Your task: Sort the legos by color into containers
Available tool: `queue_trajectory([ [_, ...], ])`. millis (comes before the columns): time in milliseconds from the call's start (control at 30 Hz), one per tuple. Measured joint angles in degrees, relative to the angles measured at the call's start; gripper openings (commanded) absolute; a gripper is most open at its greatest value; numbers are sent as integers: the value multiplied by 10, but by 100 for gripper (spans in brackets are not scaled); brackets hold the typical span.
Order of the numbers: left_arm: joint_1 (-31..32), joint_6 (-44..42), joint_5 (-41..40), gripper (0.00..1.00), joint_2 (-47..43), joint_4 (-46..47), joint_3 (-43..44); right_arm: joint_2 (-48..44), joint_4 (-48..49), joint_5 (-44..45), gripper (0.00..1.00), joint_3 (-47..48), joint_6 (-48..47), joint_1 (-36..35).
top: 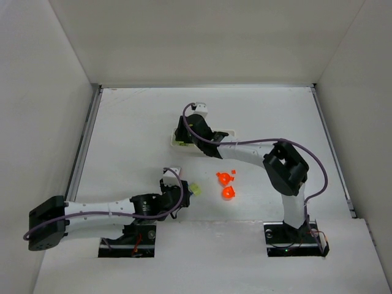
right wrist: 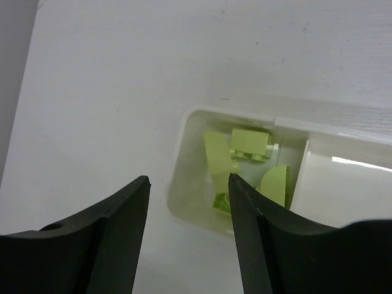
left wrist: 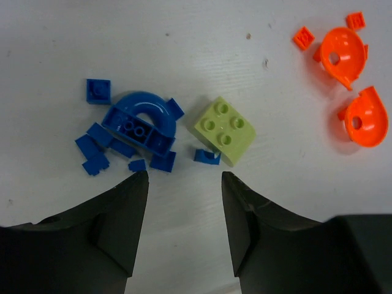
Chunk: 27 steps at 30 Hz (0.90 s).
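Observation:
Several blue legos (left wrist: 131,125) lie in a cluster just ahead of my left gripper (left wrist: 185,177), which is open with only bare table between its fingers. A light green brick (left wrist: 223,130) sits right of the blue ones and shows in the top view as the green brick (top: 195,188). Orange legos (left wrist: 340,52) lie further right, and the orange legos (top: 226,185) show mid-table from above. My right gripper (right wrist: 188,180) is open and holds nothing, hovering over the left end of the white tray (right wrist: 184,153). That end compartment holds several green legos (right wrist: 248,144).
The right arm covers most of the tray (top: 228,131) in the top view. White walls enclose the table on the left, back and right. Small orange bits (left wrist: 302,38) lie beside the larger orange pieces.

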<state>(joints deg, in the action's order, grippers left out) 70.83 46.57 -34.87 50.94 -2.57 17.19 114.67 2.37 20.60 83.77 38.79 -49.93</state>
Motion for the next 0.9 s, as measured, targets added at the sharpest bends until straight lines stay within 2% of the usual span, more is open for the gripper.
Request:
queue_trajectory([
  [133, 45, 1, -13, 51, 53, 2, 25, -55, 7, 2, 60, -67, -4, 0],
  [267, 60, 1, -21, 51, 103, 17, 53, -126, 23, 6, 60, -136, -7, 0],
  [700, 37, 8, -43, 51, 177, 85, 62, -237, 94, 18, 60, -343, -7, -17],
  [900, 25, 4, -44, 51, 215, 135, 62, -291, 126, 21, 63, -397, 7, -20],
])
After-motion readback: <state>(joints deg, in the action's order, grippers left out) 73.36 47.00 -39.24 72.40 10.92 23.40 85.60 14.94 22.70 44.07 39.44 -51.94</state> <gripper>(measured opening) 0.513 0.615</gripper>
